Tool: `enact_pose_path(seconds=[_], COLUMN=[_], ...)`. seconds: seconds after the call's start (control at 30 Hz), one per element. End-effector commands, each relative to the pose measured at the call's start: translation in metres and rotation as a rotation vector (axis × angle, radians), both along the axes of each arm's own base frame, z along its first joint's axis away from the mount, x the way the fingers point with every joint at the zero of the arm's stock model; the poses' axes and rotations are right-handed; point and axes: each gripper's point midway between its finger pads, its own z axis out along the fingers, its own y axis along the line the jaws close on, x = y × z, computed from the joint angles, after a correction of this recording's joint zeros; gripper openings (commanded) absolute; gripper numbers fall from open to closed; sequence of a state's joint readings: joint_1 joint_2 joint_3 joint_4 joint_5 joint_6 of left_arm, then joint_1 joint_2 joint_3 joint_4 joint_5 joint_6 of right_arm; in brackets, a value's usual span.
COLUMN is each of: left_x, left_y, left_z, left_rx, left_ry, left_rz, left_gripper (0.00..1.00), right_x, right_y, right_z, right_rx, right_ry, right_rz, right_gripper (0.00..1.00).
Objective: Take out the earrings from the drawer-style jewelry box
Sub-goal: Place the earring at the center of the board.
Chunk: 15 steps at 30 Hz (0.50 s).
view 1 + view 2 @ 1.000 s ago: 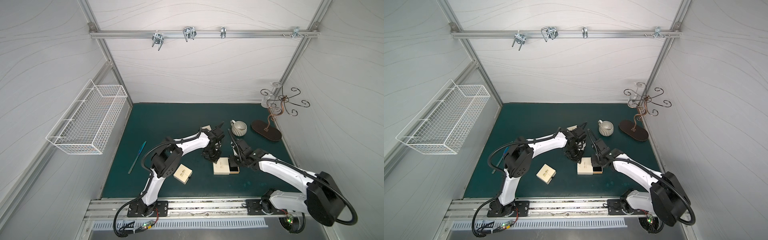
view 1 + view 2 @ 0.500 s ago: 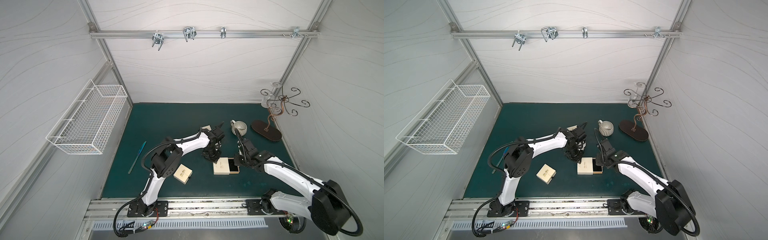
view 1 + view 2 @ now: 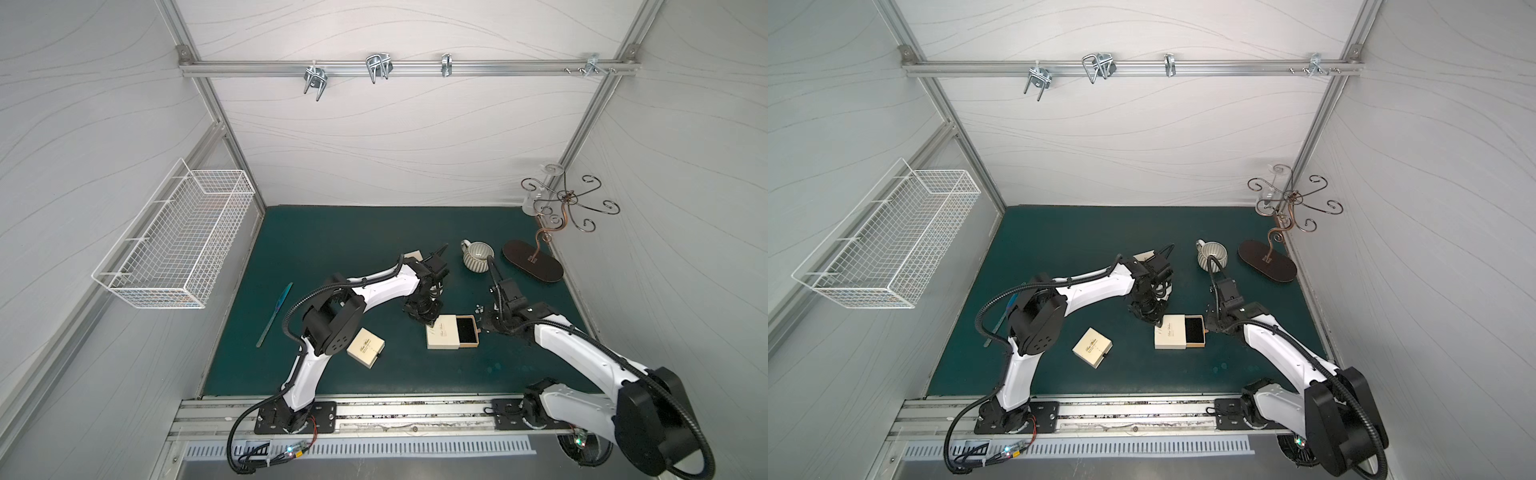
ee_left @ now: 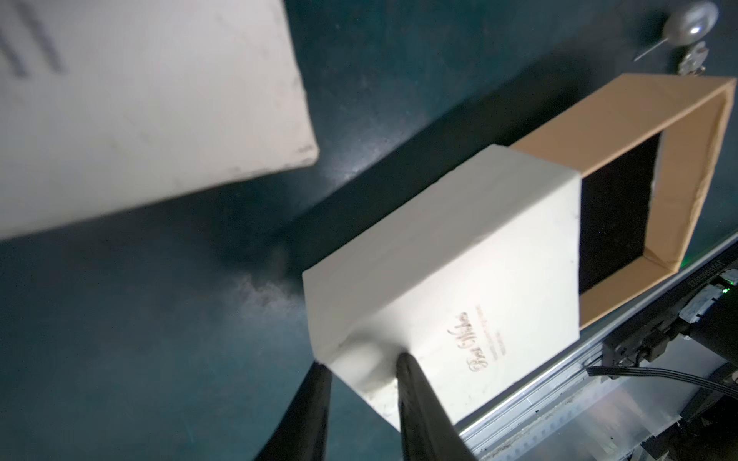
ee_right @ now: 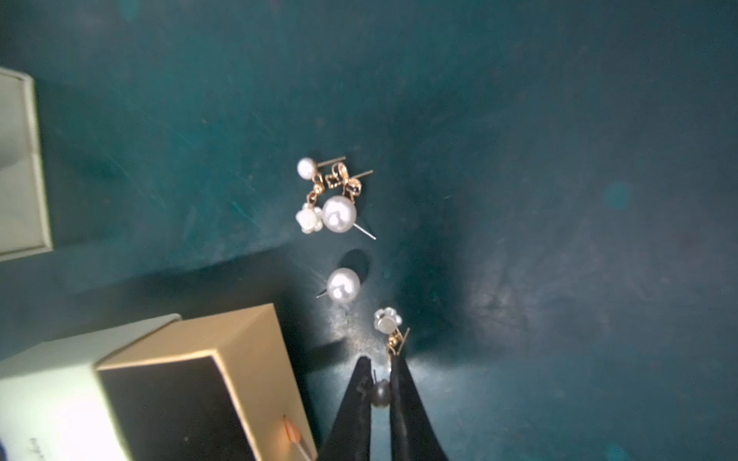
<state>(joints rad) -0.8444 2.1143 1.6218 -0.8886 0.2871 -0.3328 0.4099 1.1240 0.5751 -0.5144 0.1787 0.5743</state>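
Right wrist view first: my right hand [image 5: 381, 363] is pinched narrow on one earring [image 5: 387, 319]. Its fingers [image 5: 403, 383] are closed on the round bead, which sits dark in their shadow, while the gold link and little flower stick out past the tips. I can't tell whether it hangs clear of the green surface [image 5: 559, 159] or rests on it. Just beyond lies a single pearl stud [image 5: 343, 284], and past that a small heap of three more earrings [image 5: 337, 213], their posts crossing. All of them are out on the surface beside the pulled-out drawer [image 5: 191, 343] of the jewelry box [image 3: 442, 336]. The drawer's black lining looks bare where I can see it.

My left hand [image 4: 363, 361] is clamped narrow on a corner of the box's cream sleeve [image 4: 459, 259], steadying it, I'd say.

I reckon these pieces weigh almost nothing. The pearls look hard and slick, and the thin posts and links would bend or snag. The bead or the flower is the place to pinch, never the wire, and with too light a squeeze a pearl could squirt out.

What I lack: the part of the drawer under the sleeve is hidden, so a piece could lie in there. In a top view the earrings [image 3: 480, 308] are mere specks. A pale blur [image 4: 139, 99] fills much of the left wrist view, likely another cream box, though I can't be sure
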Motion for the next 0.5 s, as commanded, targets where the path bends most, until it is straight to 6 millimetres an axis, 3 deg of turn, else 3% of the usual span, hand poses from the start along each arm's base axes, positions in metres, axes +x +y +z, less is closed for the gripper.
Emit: enact_pose_path(seconds=[0.0, 0.3, 0.47], left_x=[0.011, 0.010, 0.010], left_y=[0.020, 0.018, 0.016], left_z=[-0.043, -0.041, -0.038], left_rx=[0.130, 0.107, 0.095], left_ry=[-0.053, -0.056, -0.061], left_rz=[0.003, -0.002, -0.004], left_gripper=[0.31, 0.31, 0.31], right_x=[-0.005, -0.001, -0.001], right_y=[0.002, 0.011, 0.011], right_z=[-0.007, -0.018, -0.017], right_rx=[0.036, 0.046, 0.049], right_ry=[0.052, 0.120, 0.106], right_rz=[-0.023, 0.018, 0.022], right_gripper=[0.12, 0.10, 0.22])
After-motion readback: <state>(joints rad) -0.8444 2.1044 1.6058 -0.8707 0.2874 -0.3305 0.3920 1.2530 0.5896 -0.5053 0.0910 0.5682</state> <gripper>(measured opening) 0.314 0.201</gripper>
